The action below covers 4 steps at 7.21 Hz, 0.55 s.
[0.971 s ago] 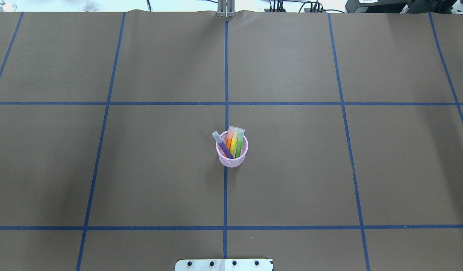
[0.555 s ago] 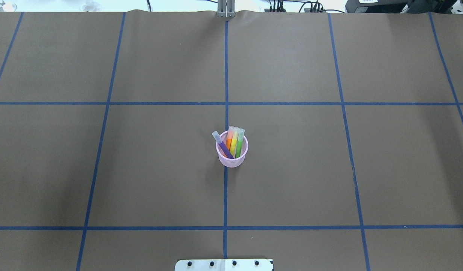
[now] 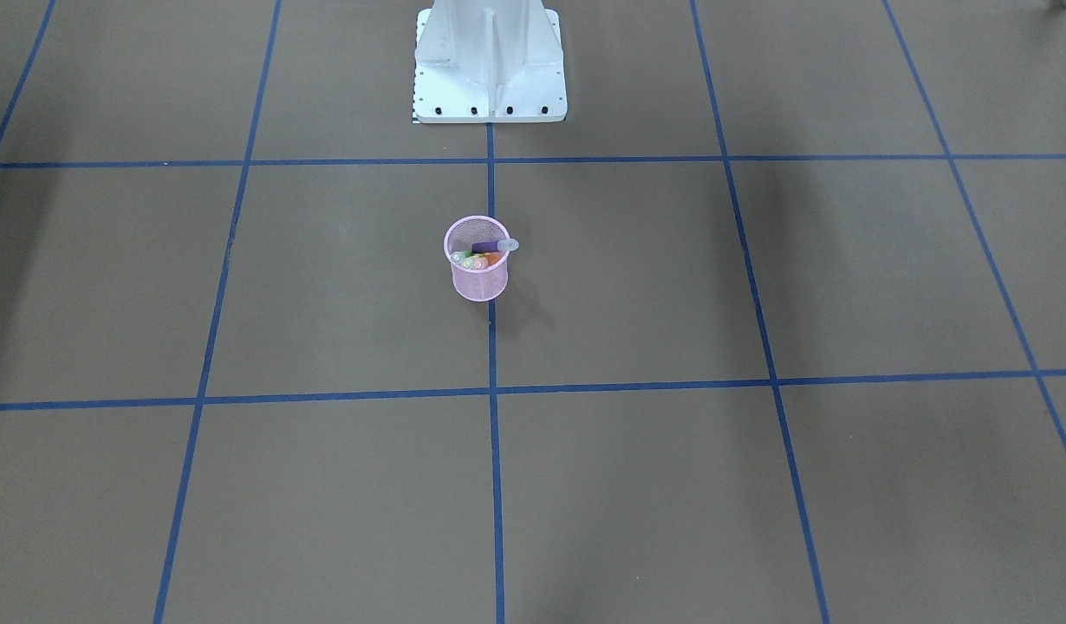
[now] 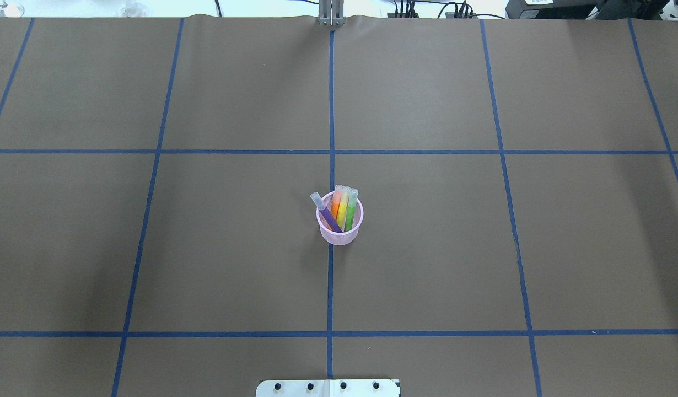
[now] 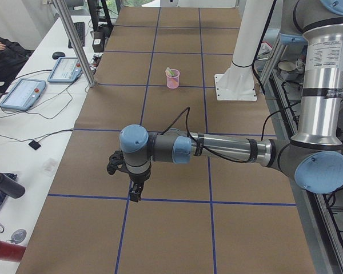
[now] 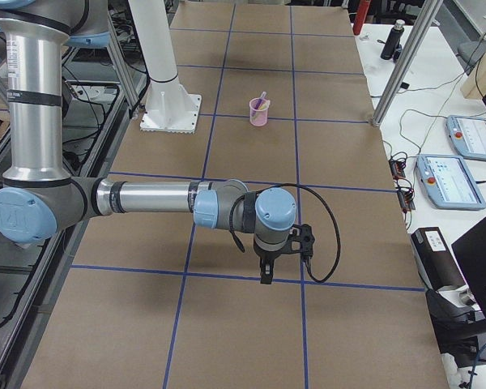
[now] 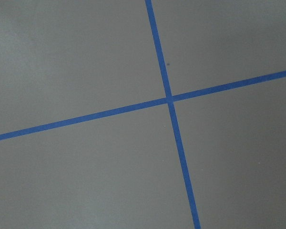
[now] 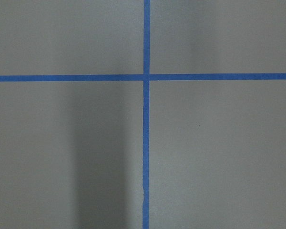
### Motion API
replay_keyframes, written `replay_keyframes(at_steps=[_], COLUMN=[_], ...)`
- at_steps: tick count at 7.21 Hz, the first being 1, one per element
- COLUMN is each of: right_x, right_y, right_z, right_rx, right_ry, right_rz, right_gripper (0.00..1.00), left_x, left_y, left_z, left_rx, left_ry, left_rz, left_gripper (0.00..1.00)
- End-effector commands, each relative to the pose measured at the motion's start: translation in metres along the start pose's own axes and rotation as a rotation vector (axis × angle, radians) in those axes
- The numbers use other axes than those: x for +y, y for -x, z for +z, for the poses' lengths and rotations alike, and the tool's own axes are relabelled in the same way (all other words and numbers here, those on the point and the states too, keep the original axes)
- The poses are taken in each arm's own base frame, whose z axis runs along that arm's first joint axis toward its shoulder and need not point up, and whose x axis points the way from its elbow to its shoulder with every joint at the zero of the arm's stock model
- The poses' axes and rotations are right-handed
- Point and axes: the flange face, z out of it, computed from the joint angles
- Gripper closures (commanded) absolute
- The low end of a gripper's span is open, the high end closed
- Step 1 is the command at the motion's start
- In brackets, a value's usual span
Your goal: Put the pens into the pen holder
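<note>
Logging the desk (image 4: pixel 427 248) first: brown paper with a blue tape grid (image 4: pixel 331 110) is covering it, and the pen holder (image 4: pixel 339 226) is standing upright near its middle, on the centre tape line, out in front of the robot's base (image 4: pixel 328 387). The left fingers (image 5: pixel 135 196) and the right fingers (image 6: pixel 266 277) are hanging point-down over tape crossings toward the two ends of the desk, well apart from the holder. They are showing only in the side views, so I cannot tell how far open they are; no pen is showing at either. Handling, as a judgement: the holder is looking light and thin-walled, so a sideways knock is likely to tip it. The solid rim is offering the firmest hold, the mesh wall probably giving a little under a squeeze. The pens (image 4: pixel 343 201) are looking light, stiff and smooth, so likely slippery; the cap ends sticking up past the rim are the place to pinch. Looks: the holder is showing as a small round pink mesh cup, tapering slightly toward its base. All four pens are sitting inside it, the orange pen (image 4: pixel 336 205), yellow pen (image 4: pixel 343 209) and green pen (image 4: pixel 350 216) leaning side by side against the far rim. The purple pen (image 4: pixel 329 216) is slanting across them, its pale cap poking out over the rim on the robot's left.
</note>
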Motion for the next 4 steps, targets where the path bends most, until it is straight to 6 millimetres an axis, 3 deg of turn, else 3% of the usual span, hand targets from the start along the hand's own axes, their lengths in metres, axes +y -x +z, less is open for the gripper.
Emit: replay_keyframes(at_steps=[1,4], right_x=[0.0000,0.0001], right_y=[0.0005,-0.0001], right_z=[-0.0004,0.0001], right_rx=[-0.001,-0.001], right_ry=[-0.001,0.000], right_rz=[0.001,0.003], right_gripper=[0.00,0.00], left_x=[0.0000,0.0008], left_y=[0.0006,0.0024], left_z=[0.0006,0.0029], left_rx=[0.001,0.001], left_ry=[0.001,0.005], left_rz=[0.001,0.000], left_gripper=[0.00,0.00])
